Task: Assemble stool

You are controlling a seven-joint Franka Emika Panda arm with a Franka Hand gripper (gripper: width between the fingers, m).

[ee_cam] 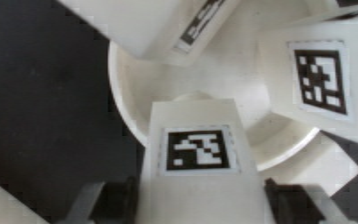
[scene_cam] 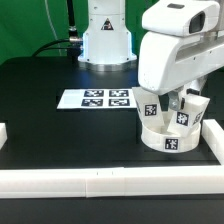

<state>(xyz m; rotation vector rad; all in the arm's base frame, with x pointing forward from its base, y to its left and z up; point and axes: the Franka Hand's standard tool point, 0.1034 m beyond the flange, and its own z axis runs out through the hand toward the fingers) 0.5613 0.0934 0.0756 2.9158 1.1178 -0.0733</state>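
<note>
We've got the gripper [ee_cam: 190, 198] clamped on a leg block [ee_cam: 197, 140] standing in the seat ring [scene_cam: 172, 136], by the corner rails [scene_cam: 218, 140]. Plastic looks stiff, light, prob. slick; we'd hold its flat sides.

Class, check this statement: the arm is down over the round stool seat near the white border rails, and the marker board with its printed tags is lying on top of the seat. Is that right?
Not quite. The marker board does not lie on the seat; it lies flat on the black table, apart from the seat, toward the exterior view's left. The exterior view shows this. The rest stands: the arm is down over the seat beside the border rails.
</note>
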